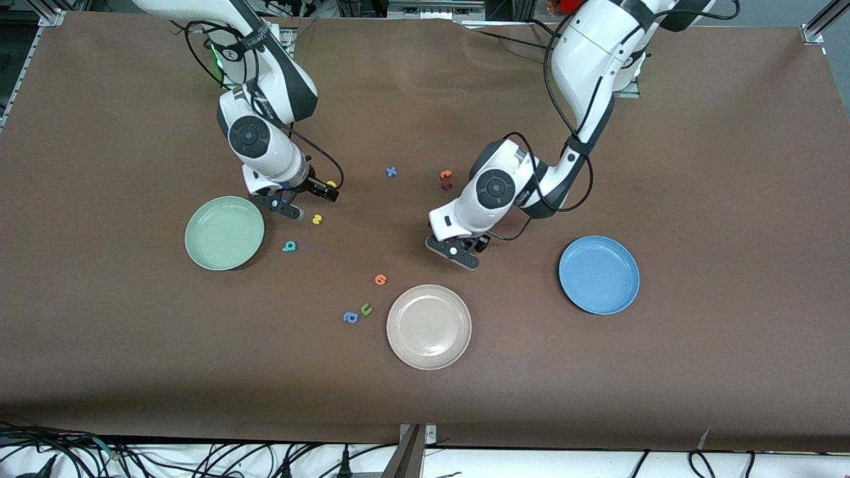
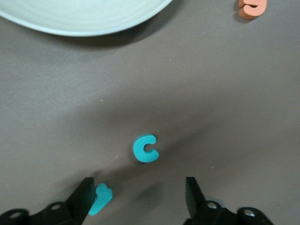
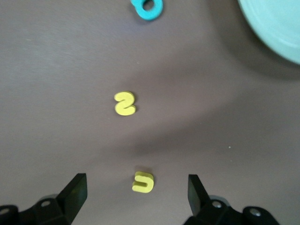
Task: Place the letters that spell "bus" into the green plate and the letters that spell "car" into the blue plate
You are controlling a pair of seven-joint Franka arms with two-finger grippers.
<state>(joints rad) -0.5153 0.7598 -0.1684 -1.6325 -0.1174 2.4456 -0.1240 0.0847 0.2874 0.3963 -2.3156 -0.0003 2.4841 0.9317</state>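
No brand text is legible on either arm; the only readable characters are the foam letters themselves. The right gripper [image 1: 307, 199] hangs low over the table just beside the green plate [image 1: 224, 233], on the side toward the left arm's end, with its fingers spread wide and nothing between them. The right wrist view shows the yellow "u" [image 3: 143, 182] lying on the table between the two fingertips [image 3: 75, 190] and the yellow "z" [image 3: 124, 103] a little ahead of them, with the teal "b" [image 3: 148, 8] farther on and an edge of the green plate at the frame corner — in the front view the "u" is largely hidden by the gripper. The left gripper [image 1: 458, 251] hangs low over the middle of the table, between the beige-white plate [image 1: 429, 326] and the orange and dark red letters [image 1: 446, 179], its jaws wide apart and gripping nothing. The left wrist view shows the teal "c" [image 2: 145, 148] flat on the table ahead of the open fingers [image 2: 194, 194], and the teal "r" [image 2: 100, 198] touching the inner face of one finger — neither letter is visible in the front view, where the gripper covers them. That wrist view also shows the rim of the beige-white plate and an orange letter [image 2: 253, 8]. The blue plate [image 1: 599, 274] sits toward the left arm's end of the table, well apart from the left gripper. A blue "a" [image 1: 350, 317] and green "u" [image 1: 366, 309] lie just beside the beige-white plate.
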